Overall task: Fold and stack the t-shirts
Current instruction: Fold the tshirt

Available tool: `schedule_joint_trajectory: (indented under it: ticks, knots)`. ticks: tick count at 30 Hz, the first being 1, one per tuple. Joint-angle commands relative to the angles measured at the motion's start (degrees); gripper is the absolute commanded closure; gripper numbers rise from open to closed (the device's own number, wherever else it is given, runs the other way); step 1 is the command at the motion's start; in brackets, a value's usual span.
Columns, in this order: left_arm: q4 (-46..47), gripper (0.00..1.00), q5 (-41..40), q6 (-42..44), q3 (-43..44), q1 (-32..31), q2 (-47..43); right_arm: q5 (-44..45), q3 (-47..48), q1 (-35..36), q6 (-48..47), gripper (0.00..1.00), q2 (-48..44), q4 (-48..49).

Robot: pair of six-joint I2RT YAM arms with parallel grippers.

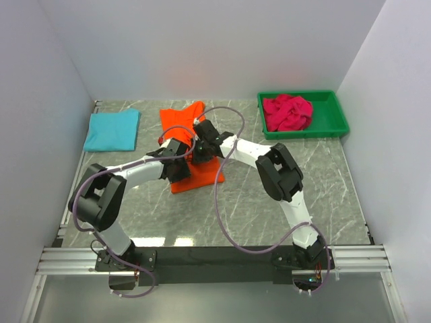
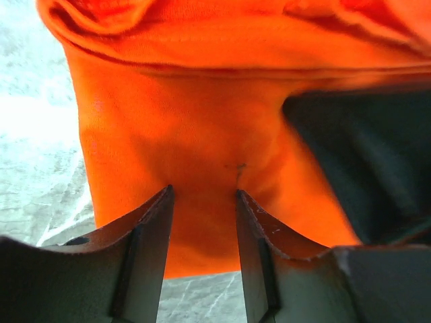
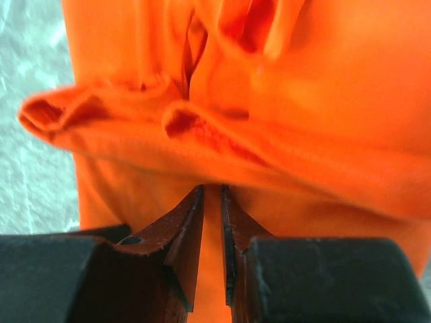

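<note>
While both tools are set on the orange t-shirt [image 1: 183,116], the task is judged about one-third done.
The right tool [image 3: 212,188] is pinched on an orange cloth ridge; the left tool [image 2: 202,192] is half spread, its grip cannot be told. The shirt lies mid-worktop [image 1: 350,195], part-folded. The turquoise t-shirt [image 1: 112,130] lies folded far left; the crimson t-shirt [image 1: 286,112] is bunched in the green bin [image 1: 337,120]. Stacking is not begun.

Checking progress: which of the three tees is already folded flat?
The blue tee, a neat rectangle at far left. The orange tee lies rumpled mid-table; the pink tee is crumpled in the green bin.
</note>
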Motion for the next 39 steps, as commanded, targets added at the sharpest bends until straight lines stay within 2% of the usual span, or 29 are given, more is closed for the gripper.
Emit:
schedule_joint_trajectory:
  ticks: [1, 7, 11, 14, 18, 21, 24, 28, 39]
  knots:
    - [2.19, 0.53, 0.88, 0.43, -0.64, -0.67, 1.43, 2.69, 6.00, -1.88, -0.64, 0.76, 1.86, 0.20]
    - [1.41, 0.53, 0.71, 0.34, -1.00, -1.29, 1.53, 4.97, 16.64, -4.51, -1.60, 0.73, 6.96, -2.09]
    - [-0.70, 0.53, -1.22, 0.77, 0.23, -1.29, -0.58, 4.45, 20.78, -6.18, -1.52, 0.71, 5.40, -2.71]
    - [-2.46, 0.51, -2.89, 1.04, 2.07, -1.29, -3.04, 4.01, 16.67, -6.45, -1.86, 0.70, -0.48, -0.17]
    - [-3.08, 0.50, -4.92, 1.65, 4.18, 0.03, -6.20, 0.59, 3.05, -7.06, -0.11, 0.70, -10.31, 4.23]
    - [-1.24, 0.50, -4.22, 2.62, 4.54, 2.83, -6.74, -2.93, -3.71, -8.12, 1.65, 0.70, -13.32, 8.01]
    - [1.22, 0.52, -2.20, 3.59, 4.98, 7.22, -5.43, -6.26, -4.97, -9.00, 2.09, 0.71, -12.20, 9.33]
    - [3.33, 0.56, -0.80, 5.17, 7.08, 9.43, -0.86, -10.22, -4.36, -10.05, 2.79, 0.72, -9.21, 10.82]
    - [5.71, 0.60, 0.97, 7.02, 14.12, 12.07, 11.35, -13.92, -0.05, -13.65, 5.51, 0.73, 1.33, 13.46]
